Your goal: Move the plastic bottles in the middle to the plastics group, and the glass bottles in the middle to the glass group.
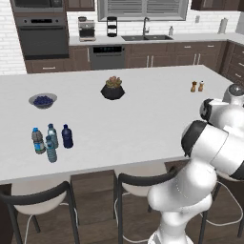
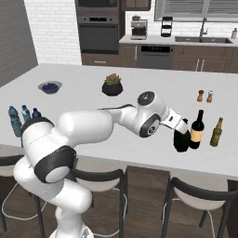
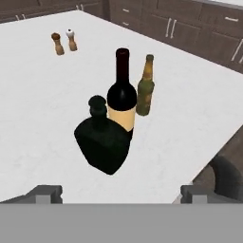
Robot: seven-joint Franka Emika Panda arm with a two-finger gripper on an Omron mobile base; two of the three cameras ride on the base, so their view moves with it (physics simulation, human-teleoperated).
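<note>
The gripper (image 3: 121,192) has its jaws wide apart, holding nothing, above the squat black glass bottle (image 3: 102,142), which stands against the tall dark wine bottle (image 3: 122,97) on the white counter (image 3: 42,118).

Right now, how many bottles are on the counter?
7. Four small ones cluster at the left: three clear, one navy. At the right: squat black, wine, green.

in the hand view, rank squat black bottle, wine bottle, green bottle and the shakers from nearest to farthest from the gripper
1. squat black bottle, right in front of the open gripper.
2. wine bottle, just behind it.
3. olive-green bottle, behind and to the right.
4. salt and pepper shakers, far off at upper left.
</note>
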